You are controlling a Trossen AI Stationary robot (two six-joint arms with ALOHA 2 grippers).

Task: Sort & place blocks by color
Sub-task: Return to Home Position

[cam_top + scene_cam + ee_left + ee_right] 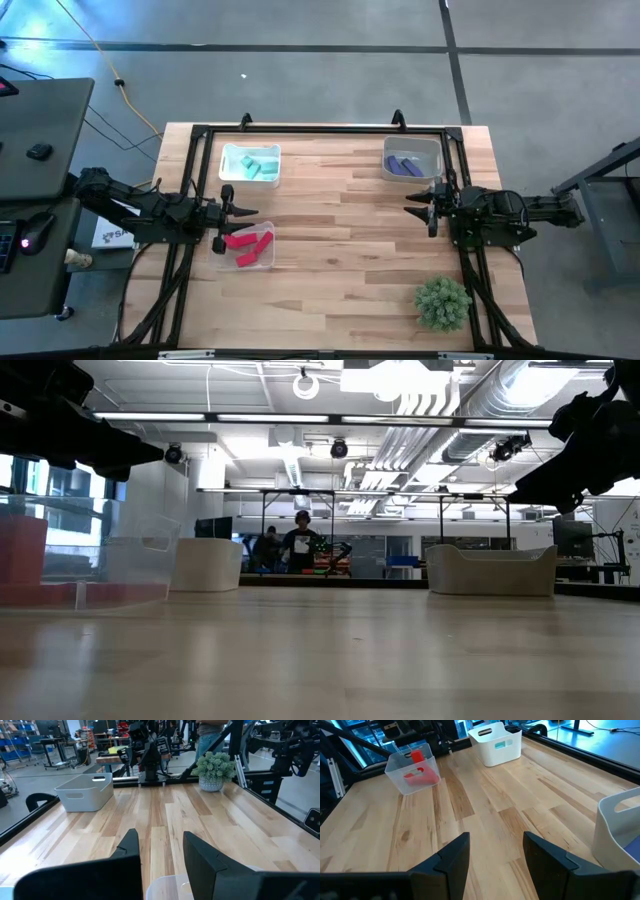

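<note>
— What is sitting on the surface (340,250)?
— Two arms are reaching in from its sides. The left claw (240,212) is slightly open beside the clear bin (268,264). The right claw (415,205) is partly open near the gray bin (412,141).
— And the blocks?
— Red blocks (247,247) are lying in the clear bin, teal blocks (255,165) in the white bin (250,148), and purple blocks (405,166) in the gray bin.

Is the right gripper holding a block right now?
No, the right gripper is open, and only the bare wooden table shows in its gap.
</note>
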